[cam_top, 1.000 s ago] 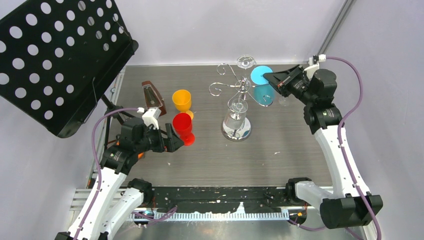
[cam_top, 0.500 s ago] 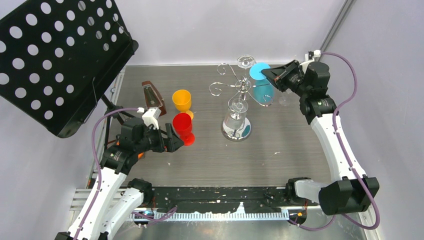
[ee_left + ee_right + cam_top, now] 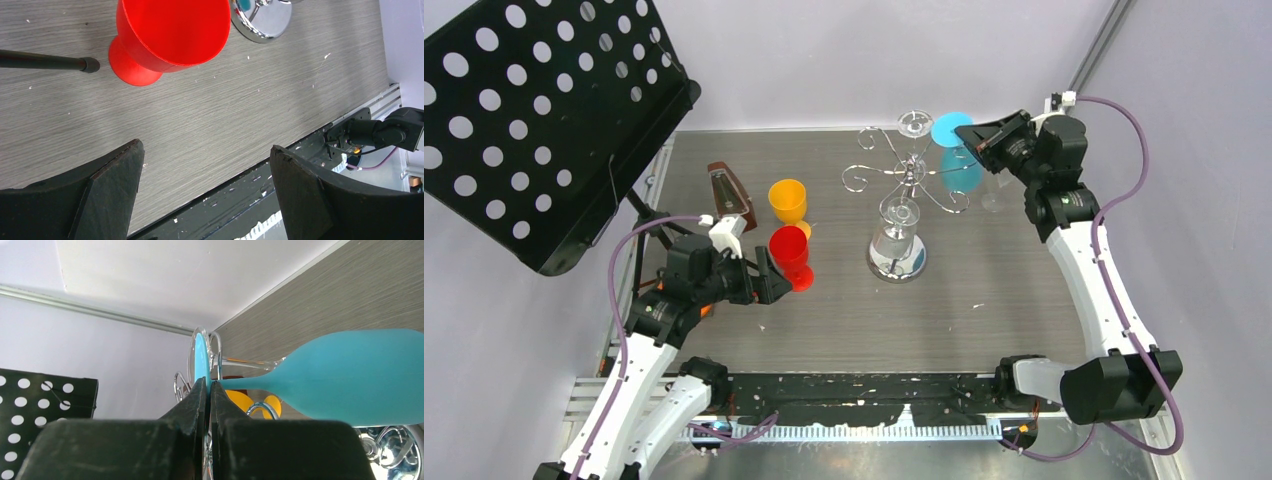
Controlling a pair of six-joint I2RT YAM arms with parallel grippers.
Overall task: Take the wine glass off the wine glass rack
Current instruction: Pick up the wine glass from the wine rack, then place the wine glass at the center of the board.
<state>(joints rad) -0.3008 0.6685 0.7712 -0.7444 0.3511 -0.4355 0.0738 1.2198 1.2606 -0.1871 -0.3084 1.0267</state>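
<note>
The chrome wine glass rack [image 3: 904, 178] stands mid-table on its round mirrored base [image 3: 896, 262]. A blue wine glass [image 3: 956, 165] hangs upside down at the rack's right side, its flat foot [image 3: 948, 129] uppermost. My right gripper [image 3: 970, 136] is shut on that foot; in the right wrist view the fingers [image 3: 207, 390] pinch the thin blue foot [image 3: 201, 357] and the bowl [image 3: 360, 375] stretches right. Two clear glasses [image 3: 899, 228] also hang on the rack. My left gripper [image 3: 769, 280] is open and empty beside a red cup [image 3: 790, 254], which also shows in the left wrist view [image 3: 170, 35].
An orange cup [image 3: 788, 200] stands behind the red one. A brown metronome [image 3: 730, 193] is left of it. A black perforated music stand [image 3: 534, 110] leans over the far left, one of its legs [image 3: 45, 61] on the table. A clear glass [image 3: 994, 195] stands at the far right.
My right gripper has drawn the blue wine glass to the right, away from the rack's centre. The left arm has not moved.
</note>
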